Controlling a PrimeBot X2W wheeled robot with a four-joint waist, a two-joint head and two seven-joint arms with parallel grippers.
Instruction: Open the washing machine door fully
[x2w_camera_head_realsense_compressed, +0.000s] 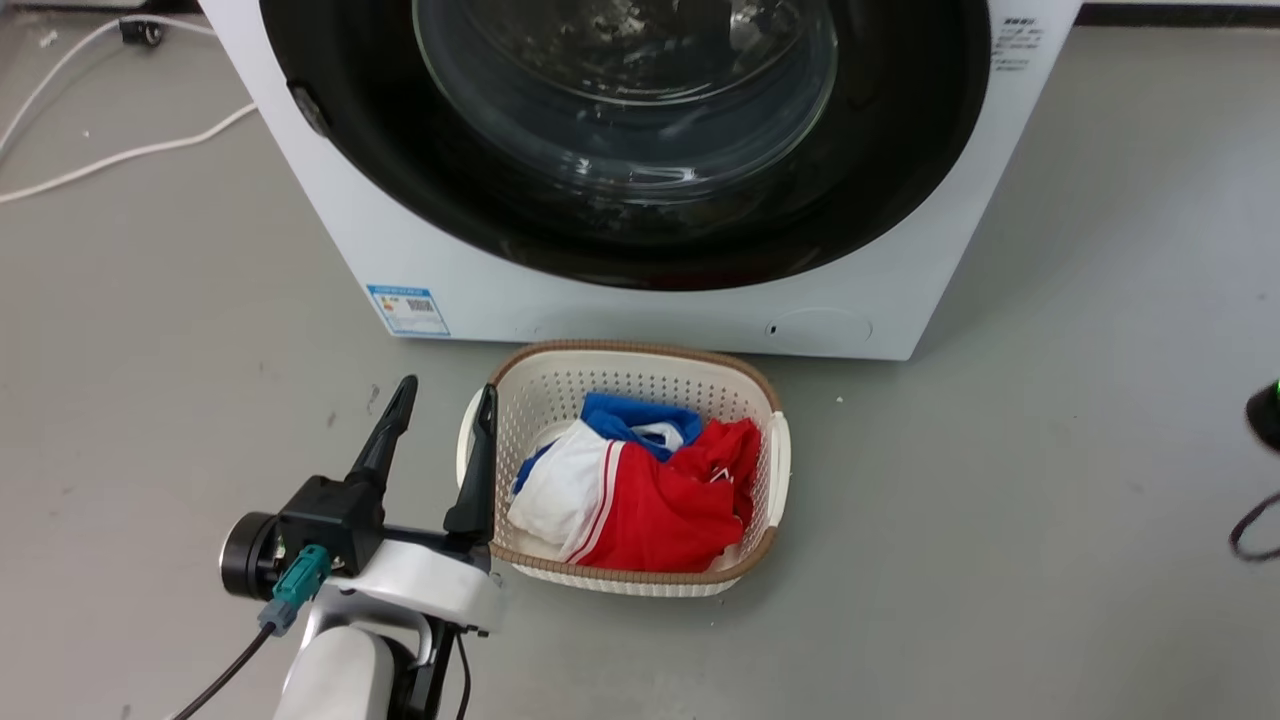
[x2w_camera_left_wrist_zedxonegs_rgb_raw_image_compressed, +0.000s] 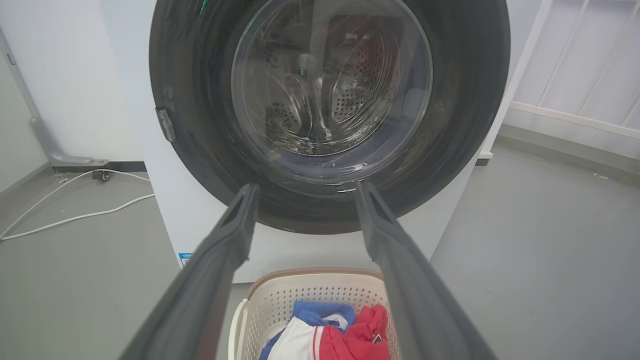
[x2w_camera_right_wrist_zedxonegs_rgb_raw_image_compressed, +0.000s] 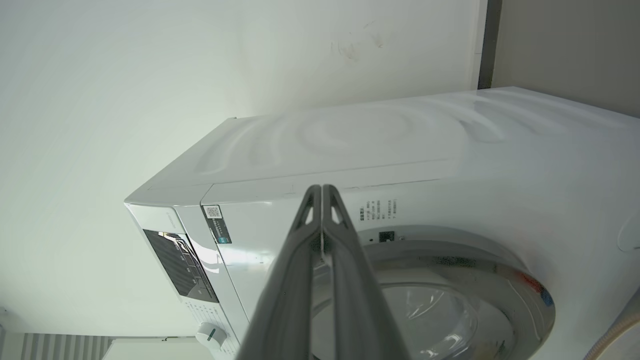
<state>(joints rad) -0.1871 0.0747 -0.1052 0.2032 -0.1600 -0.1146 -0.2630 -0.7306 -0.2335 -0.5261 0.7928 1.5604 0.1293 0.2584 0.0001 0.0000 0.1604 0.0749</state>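
Floor: plain grey, and everything here sits on it.
Washing machine: big white front-loader straight ahead of the robot, taking up the top of the head view. The right wrist view catches its flat top against a pale wall.
Washing machine door: huge glossy black disc in the middle of the machine's front, with a bulging glass window. It looks shut flat against the front. In the left wrist view you can see the holey steel drum through the glass, and there's a small catch on the door's left edge.
Laundry basket: cream plastic with a brown rim, on the floor just in front of the machine, below the door.
Clothes: a red, white and blue bundle lying in the basket.
Left gripper: up in the air, higher than the basket, aimed at the door but well short of it. Its fingers are spread wide with nothing between them.
Right gripper: the two fingers are pressed together, tips lined up with the seam where the machine's top meets its front. Can't tell if they touch it.
Control panel: dark strip on the machine's upper front, with a white knob next to it.
Cable: white, trailing across the floor to the left of the machine.
Sticker: small and blue, at the machine's lower left corner.
Filter cap: round, white, low on the right.
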